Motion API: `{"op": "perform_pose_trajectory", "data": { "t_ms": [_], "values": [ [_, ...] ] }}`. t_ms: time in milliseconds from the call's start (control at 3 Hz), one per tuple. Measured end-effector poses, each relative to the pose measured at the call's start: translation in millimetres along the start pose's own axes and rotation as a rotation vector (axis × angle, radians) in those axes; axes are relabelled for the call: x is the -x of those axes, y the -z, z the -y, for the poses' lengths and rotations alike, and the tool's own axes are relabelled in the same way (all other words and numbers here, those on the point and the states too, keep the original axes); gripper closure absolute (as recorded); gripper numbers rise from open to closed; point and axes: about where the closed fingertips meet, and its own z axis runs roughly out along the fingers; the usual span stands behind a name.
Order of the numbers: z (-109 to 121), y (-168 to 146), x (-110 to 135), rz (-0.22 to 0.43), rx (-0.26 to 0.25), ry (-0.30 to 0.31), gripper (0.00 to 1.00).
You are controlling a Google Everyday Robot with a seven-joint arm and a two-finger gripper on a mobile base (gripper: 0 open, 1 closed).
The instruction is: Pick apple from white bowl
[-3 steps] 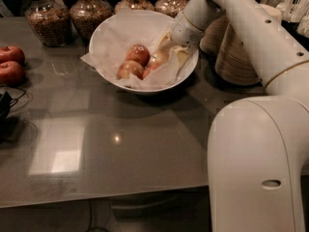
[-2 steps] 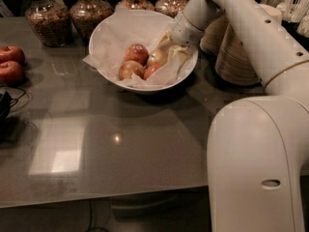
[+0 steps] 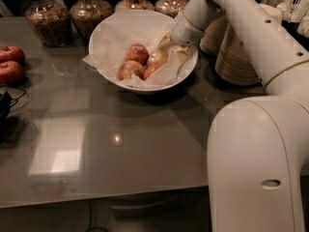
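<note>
The white bowl [image 3: 104, 33], lined with crinkled white paper, stands at the back middle of the grey table. Several apples lie in it. A redder apple [image 3: 137, 53] is in the middle and a tan-red one [image 3: 129, 70] is in front of it. The yellow-tan apple [image 3: 157, 57] lies at the right, right up against my gripper [image 3: 165, 57]. The gripper reaches down into the bowl's right side from the white arm above. Part of that apple is hidden by the gripper and the paper.
Two deep-red apples [image 3: 10, 64] lie at the table's left edge, with a black cable [image 3: 6, 108] in front of them. Glass jars [image 3: 46, 16] stand behind the bowl. Stacked tan bowls [image 3: 236, 57] stand right of it. My white body [image 3: 256, 168] fills the front right.
The gripper has stayed in the bowl's right side and shifted only slightly. The yellow-tan apple beside it looks the same as before.
</note>
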Motion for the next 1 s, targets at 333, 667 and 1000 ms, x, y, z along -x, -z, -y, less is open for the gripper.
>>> {"op": "perform_pose_trajectory", "data": {
  "t_ms": [333,667,1000],
  "values": [
    [2.7,-0.4,3.4,-0.008,-0.005,0.011,1.0],
    [7.4,10.2,34.8,0.038,-0.027,0.106,1.0],
    [9.7,17.5,69.5,0.081,-0.031,0.213,1.0]
  ]
}}
